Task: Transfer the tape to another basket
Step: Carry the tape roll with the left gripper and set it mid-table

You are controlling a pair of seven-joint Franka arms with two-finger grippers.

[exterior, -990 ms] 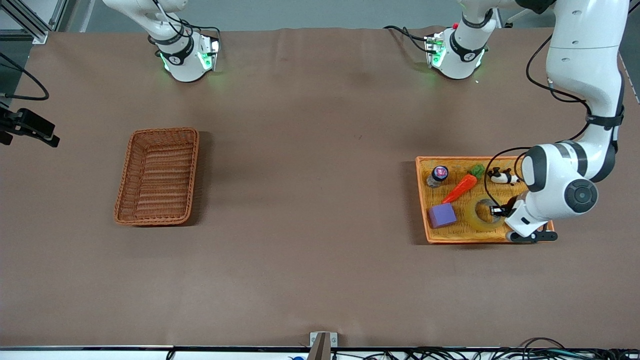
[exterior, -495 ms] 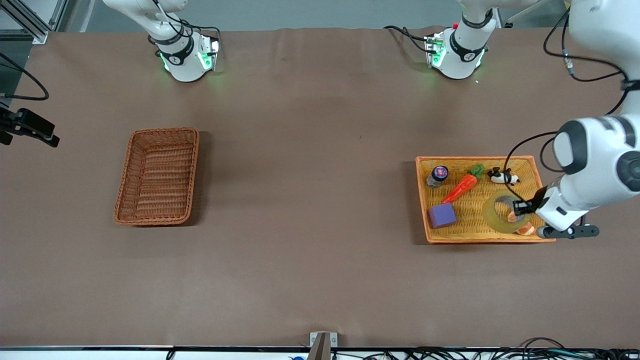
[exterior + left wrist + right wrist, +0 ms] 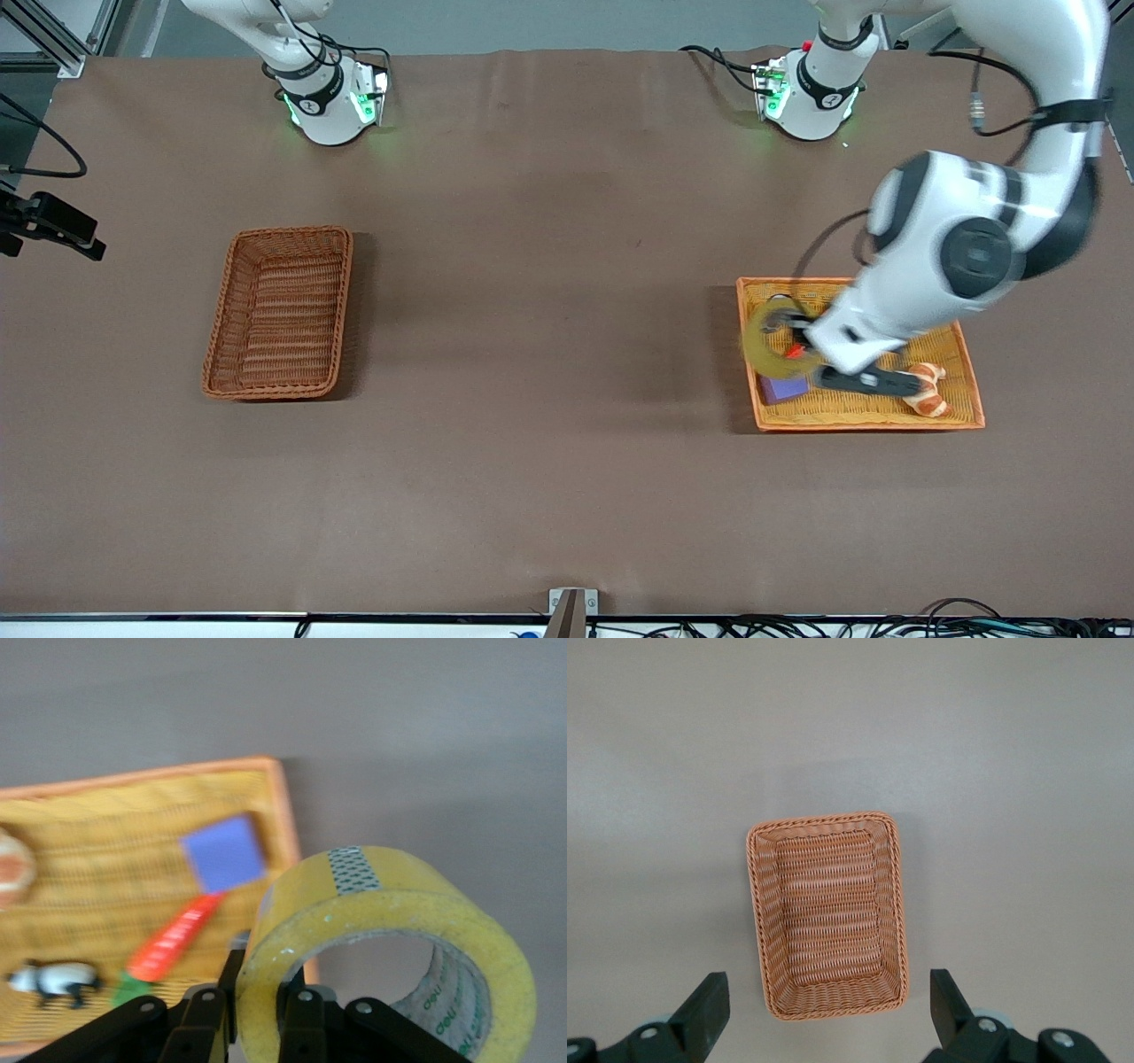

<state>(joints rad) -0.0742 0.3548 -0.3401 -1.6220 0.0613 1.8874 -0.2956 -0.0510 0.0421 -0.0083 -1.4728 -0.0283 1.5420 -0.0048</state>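
Left wrist view: your left claw (image 3: 257,1001) is clamping the tape (image 3: 390,939) over the tray (image 3: 966,372); right claw (image 3: 824,1014), fingers apart, is waiting over the basket (image 3: 279,310). Next, carry it across.

A high front camera faces both arm bases, taking in the whole table (image 3: 549,461). The left wrist camera looks close down at the orange tray (image 3: 133,784); the right wrist camera looks straight down from higher up onto the wicker basket (image 3: 827,912), which the front view also shows.
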